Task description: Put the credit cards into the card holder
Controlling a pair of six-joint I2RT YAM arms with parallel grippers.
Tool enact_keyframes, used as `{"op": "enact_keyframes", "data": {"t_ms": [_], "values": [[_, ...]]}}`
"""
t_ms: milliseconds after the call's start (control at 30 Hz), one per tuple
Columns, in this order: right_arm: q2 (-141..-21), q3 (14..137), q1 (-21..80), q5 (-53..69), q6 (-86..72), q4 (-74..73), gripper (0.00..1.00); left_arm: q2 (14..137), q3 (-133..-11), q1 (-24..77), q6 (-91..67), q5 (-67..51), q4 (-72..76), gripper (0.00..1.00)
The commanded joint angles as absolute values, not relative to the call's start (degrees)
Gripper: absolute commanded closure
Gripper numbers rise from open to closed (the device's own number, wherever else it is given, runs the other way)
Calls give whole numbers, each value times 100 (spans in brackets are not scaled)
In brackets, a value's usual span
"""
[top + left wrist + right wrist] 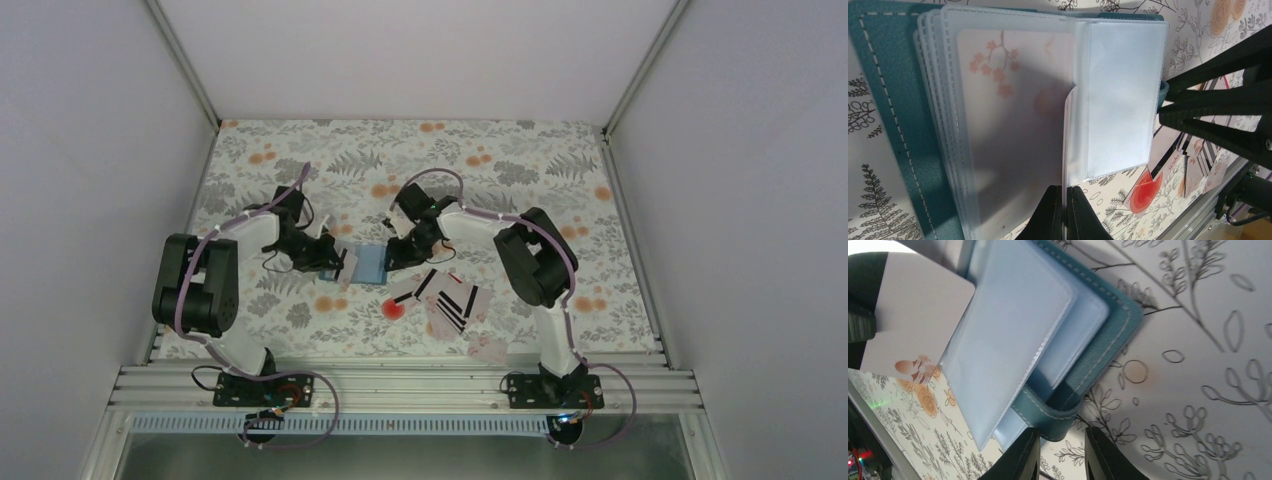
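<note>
The blue card holder (370,264) lies open between my two grippers, its teal cover (893,125) under a fan of clear sleeves. One pale credit card with orange blossoms (1008,125) shows through a frosted sleeve and pokes out at the left (913,315). My left gripper (1064,197) is shut on a thin sheet seen edge-on, one of the credit cards. My right gripper (1062,437) stands narrowly open, its fingers either side of the holder's closing tab (1058,415), with a gap at the right finger. More credit cards (445,300) lie loose to the right.
A round red spot (393,308) shows on a card at the left of the loose cards, also in the left wrist view (1143,192). The aluminium rail (400,385) with both arm bases runs along the near edge. White walls close in the table on three sides.
</note>
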State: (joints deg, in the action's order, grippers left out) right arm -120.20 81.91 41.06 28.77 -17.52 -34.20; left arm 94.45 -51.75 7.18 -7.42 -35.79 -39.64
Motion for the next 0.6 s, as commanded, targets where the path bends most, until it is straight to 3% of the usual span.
{"op": "enact_keyframes", "data": {"t_ms": [0, 567], "values": [[-12078, 8237, 4241, 3048, -1681, -3443, 76, 9554, -5281, 699, -591, -3434, -4071, 98], [-12348, 8269, 4237, 2816, -1904, -3217, 76, 9625, -5334, 703, -323, -3819, -3858, 98]]}}
